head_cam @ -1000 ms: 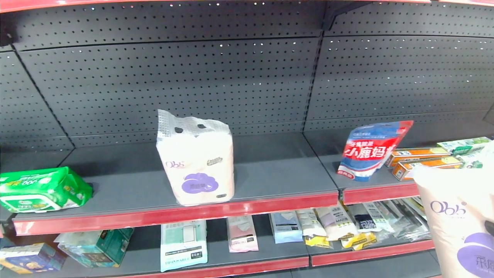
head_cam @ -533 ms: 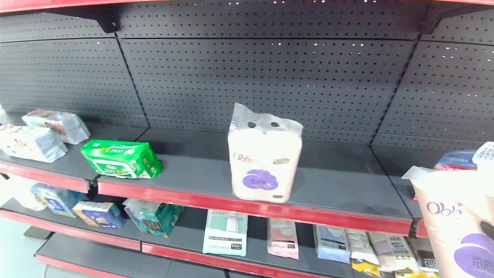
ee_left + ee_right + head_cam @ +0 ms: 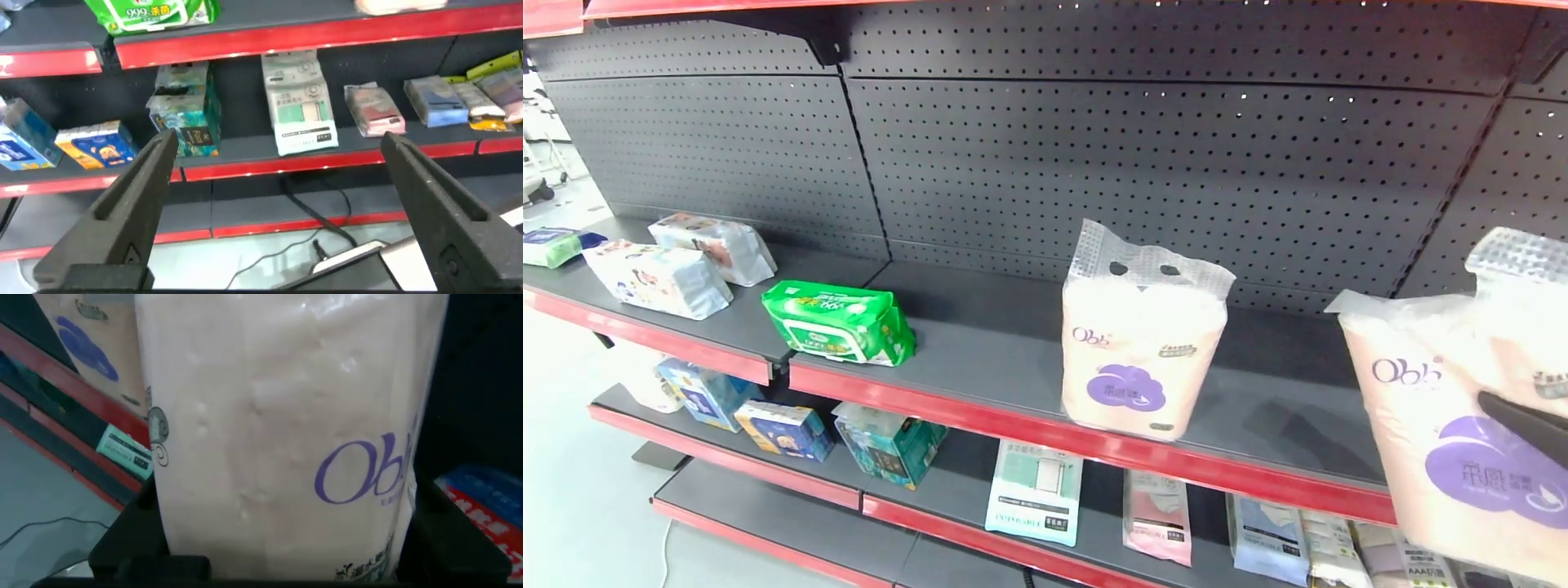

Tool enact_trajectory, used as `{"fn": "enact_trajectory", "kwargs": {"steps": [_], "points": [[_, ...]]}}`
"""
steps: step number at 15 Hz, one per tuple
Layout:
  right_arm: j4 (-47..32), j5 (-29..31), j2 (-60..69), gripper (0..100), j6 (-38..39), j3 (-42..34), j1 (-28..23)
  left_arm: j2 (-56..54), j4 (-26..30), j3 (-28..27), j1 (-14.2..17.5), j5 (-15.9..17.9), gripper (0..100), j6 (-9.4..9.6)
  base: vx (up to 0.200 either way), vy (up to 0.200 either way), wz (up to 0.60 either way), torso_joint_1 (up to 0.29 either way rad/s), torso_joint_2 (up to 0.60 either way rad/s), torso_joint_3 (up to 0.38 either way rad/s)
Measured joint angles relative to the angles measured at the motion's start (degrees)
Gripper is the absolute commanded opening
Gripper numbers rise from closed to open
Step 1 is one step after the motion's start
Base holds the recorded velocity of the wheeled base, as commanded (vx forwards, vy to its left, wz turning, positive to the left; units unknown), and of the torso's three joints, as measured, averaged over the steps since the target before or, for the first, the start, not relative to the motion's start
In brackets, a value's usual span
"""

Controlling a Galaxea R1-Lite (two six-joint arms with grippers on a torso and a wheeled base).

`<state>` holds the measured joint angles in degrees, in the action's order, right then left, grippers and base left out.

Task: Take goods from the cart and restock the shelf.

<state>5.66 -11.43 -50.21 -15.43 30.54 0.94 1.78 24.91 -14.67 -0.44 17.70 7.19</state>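
Observation:
A white tissue pack with a purple cloud mark point(image 3: 1142, 339) stands upright on the dark middle shelf point(image 3: 980, 343), near its red front edge. A second, matching tissue pack point(image 3: 1462, 425) hangs in the air at the right, level with that shelf and in front of its edge. My right gripper point(image 3: 286, 539) is shut on this pack point(image 3: 286, 433), and one black finger point(image 3: 1523, 425) lies across its front. My left gripper point(image 3: 278, 143) hangs open and empty lower down, facing the lower shelves.
A green wipes pack point(image 3: 837, 322) lies left of the standing pack, with bare shelf between them. Two white packs point(image 3: 658, 278) lie farther left. Boxes point(image 3: 784, 429) and flat packets point(image 3: 1033, 490) fill the shelf below. Black pegboard point(image 3: 1094, 163) backs the shelves.
The head camera has swung left, so the whole shelf has slid right in the picture. The held tissue pack has risen and come farther into view at the right.

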Motion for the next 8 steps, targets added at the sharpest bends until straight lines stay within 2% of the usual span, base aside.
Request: {"fn": "enact_trajectory", "kwargs": {"steps": [1,3,4,5,6,7,8], "points": [[2.5,-1.5,-2.9,0,0.4,0.5,0.1,-0.6,-0.7,1.1,0.2,-0.6,100,-0.44,0.000,0.000,0.00,0.000,0.00,0.000],[8.0,-3.5,-9.0,0,1.0,1.7,0.7,-1.4,-3.1,2.6,0.3,-2.1,100,-4.52,0.000,0.000,0.00,0.000,0.00,0.000],[10.0,-3.9,-11.7,0,1.3,2.1,1.0,-1.6,-4.2,3.1,0.4,-3.7,100,-5.94,0.000,0.000,0.00,0.000,0.00,0.000],[11.4,-4.4,-14.2,0,1.5,2.5,1.3,-1.6,-5.9,3.7,0.4,-6.6,100,-6.88,0.000,0.000,0.00,0.000,0.00,0.000],[12.3,-5.3,-16.3,0,1.6,2.6,1.6,-1.7,-8.9,4.7,0.4,-11.4,100,-8.08,0.000,0.000,0.00,0.000,0.00,0.000],[13.6,-6.0,-18.1,0,1.6,3.0,1.8,-1.8,-11.0,5.7,0.4,-14.7,100,-9.24,0.000,0.000,0.00,0.000,0.00,0.000],[14.3,-6.2,-19.8,0,1.7,3.1,1.9,-1.8,-11.4,6.4,0.4,-16.4,100,-9.73,0.000,0.000,0.00,0.000,0.00,0.000]]}}
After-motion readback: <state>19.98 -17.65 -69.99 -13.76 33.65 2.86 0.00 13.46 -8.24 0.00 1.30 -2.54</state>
